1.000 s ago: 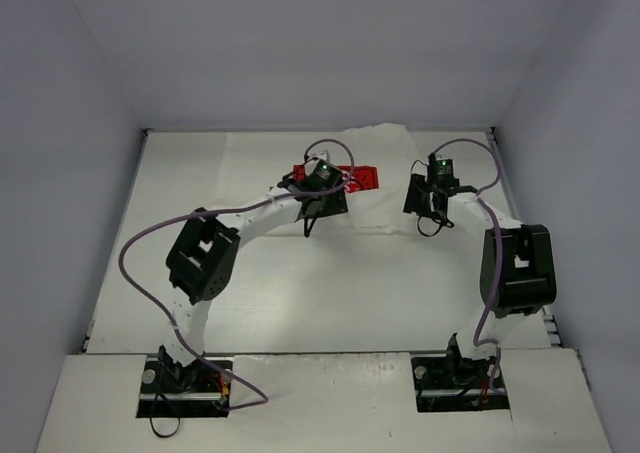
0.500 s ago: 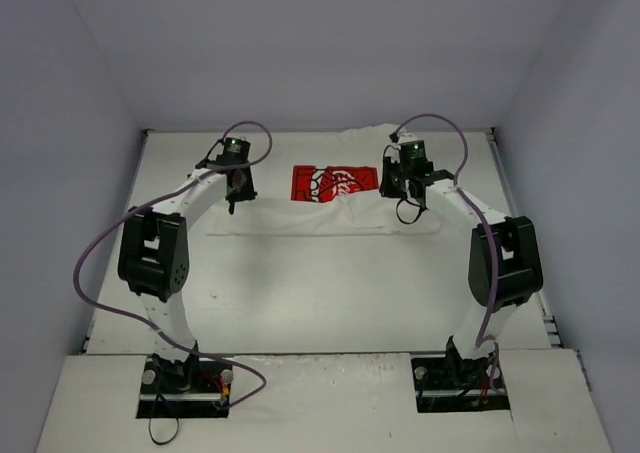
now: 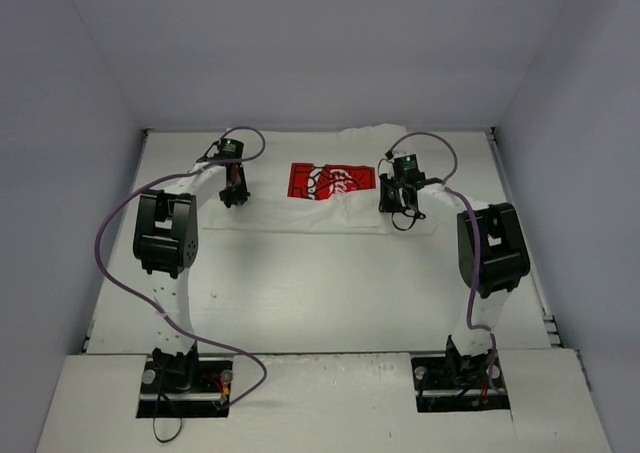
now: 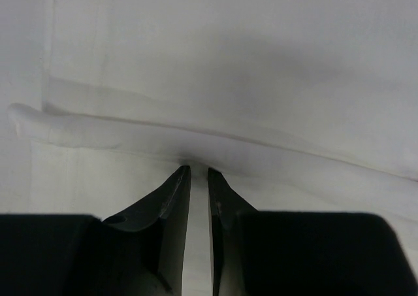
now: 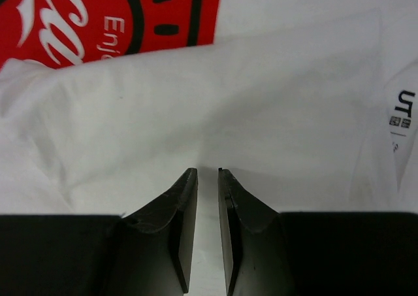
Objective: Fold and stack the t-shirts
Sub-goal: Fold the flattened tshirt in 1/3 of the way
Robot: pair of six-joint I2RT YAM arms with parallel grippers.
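Note:
The white t-shirt (image 3: 300,213) lies spread across the far half of the table, its red print (image 3: 333,181) facing up. My left gripper (image 3: 233,197) is down at the shirt's left side. In the left wrist view its jaws (image 4: 196,172) stand almost together, with a folded white edge (image 4: 117,129) puckered at their tips. My right gripper (image 3: 399,211) is down on the cloth just right of the print. In the right wrist view its jaws (image 5: 208,172) are narrowly open over white fabric below the red print (image 5: 98,21). A small neck label (image 5: 401,113) shows at the right.
White walls (image 3: 90,123) close in the table on the left, back and right. Purple cables (image 3: 110,243) loop out from both arms. The arm bases (image 3: 185,378) sit at the near edge.
My left gripper has swung from the print out to the shirt's left side. The right gripper has shifted a little left. Both jaws have closed from wide to nearly together.

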